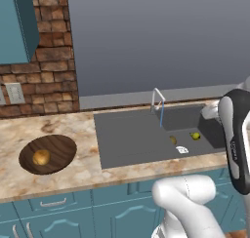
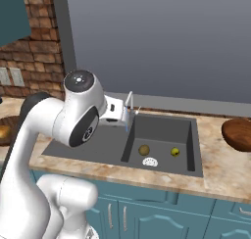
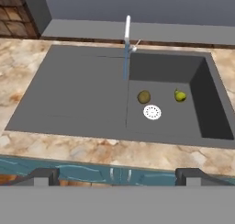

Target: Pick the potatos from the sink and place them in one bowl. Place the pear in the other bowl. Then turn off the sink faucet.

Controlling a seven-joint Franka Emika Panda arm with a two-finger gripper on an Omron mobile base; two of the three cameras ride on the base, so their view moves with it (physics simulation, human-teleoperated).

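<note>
One potato (image 3: 144,97) and pear (image 3: 180,96) sit mid-frame in our sink (image 3: 82,99) well | golden potato (image 1: 41,157) in dark bowl (image 1: 61,147), lower left | our hand (image 3: 117,176) spread, empty | faucet (image 3: 127,35) running

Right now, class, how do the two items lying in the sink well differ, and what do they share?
The potato is dull olive-brown and round; the pear is bright yellow-green with a small stem. The potato lies nearer the faucet; the pear lies nearer the well's far wall. Both are small and rest beside the white drain.
</note>
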